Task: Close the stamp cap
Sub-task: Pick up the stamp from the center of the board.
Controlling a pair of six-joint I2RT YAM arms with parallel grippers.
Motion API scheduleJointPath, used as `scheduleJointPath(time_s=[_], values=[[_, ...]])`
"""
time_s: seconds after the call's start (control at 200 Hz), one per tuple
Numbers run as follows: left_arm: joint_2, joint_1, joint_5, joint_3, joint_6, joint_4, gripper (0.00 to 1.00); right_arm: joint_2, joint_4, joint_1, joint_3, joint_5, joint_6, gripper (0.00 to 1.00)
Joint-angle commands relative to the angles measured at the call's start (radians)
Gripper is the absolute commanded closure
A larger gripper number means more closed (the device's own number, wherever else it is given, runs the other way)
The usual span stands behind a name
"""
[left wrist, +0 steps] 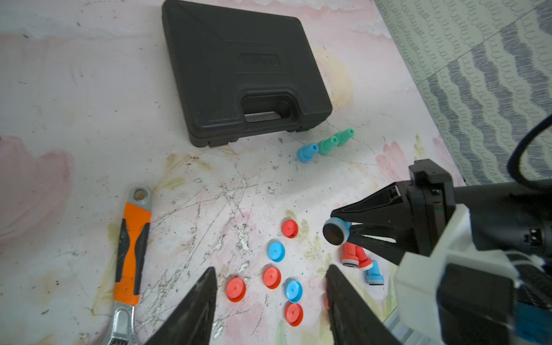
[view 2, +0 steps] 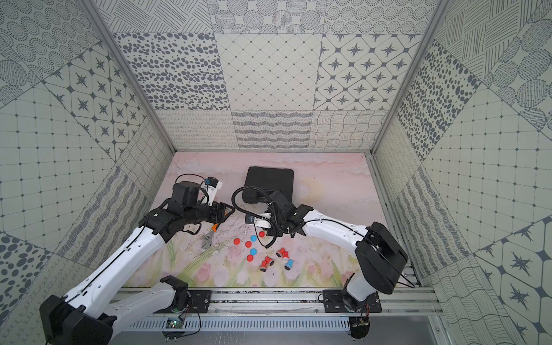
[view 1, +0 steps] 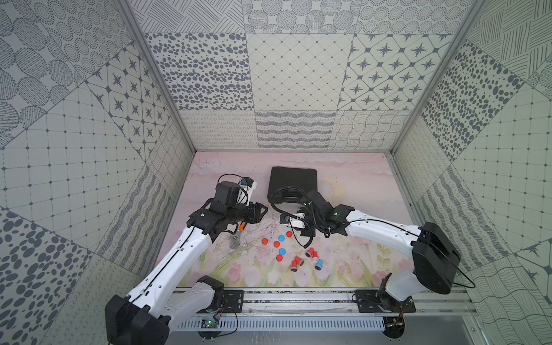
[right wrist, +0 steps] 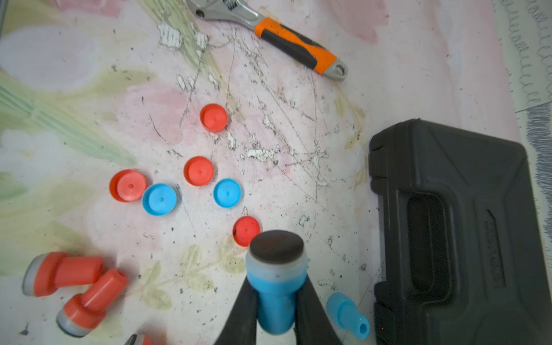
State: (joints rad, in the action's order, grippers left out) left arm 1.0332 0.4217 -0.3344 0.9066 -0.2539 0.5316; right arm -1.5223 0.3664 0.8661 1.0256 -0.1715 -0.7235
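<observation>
A: Which step is this?

B: My right end effector (right wrist: 276,283) grips the blue stamp (right wrist: 277,307) mid-desk, pad bare. My left end effector (left wrist: 271,268) hangs part-spread and empty above the loose caps (left wrist: 236,289). Next, I judge, it must take over the stamp from the right one.

A: And around?

B: Scratched floral desk (left wrist: 89,119), black case (left wrist: 239,74) on the far side, patterned walls (view 1: 298,74).

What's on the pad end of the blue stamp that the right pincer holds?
Nothing: the blue stamp in the right pincer shows a bare dark pad, no cap. A blue cap lies loose on the mat. The fingers cover the handle's sides.
</observation>
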Motion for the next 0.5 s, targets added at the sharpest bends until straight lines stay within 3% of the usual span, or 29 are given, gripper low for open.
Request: scheduleJointPath(time_s=[0.0,0.11,0.495], values=[[0.018,0.061,-0.123,-0.003,-0.14,-0.09,0.41,0.054,-0.02,0.008,0.02,-0.017,0.069,0.92],[0.04,0.09,-0.195,-0.009,-0.205,-0.156,0.41,0.092,-0.023,0.027,0.015,-0.008,0.074,0.96],[0.117,0.166,-0.226,-0.007,-0.255,-0.231,0.42,0.163,-0.066,0.051,-0.005,-0.042,0.038,1.0]])
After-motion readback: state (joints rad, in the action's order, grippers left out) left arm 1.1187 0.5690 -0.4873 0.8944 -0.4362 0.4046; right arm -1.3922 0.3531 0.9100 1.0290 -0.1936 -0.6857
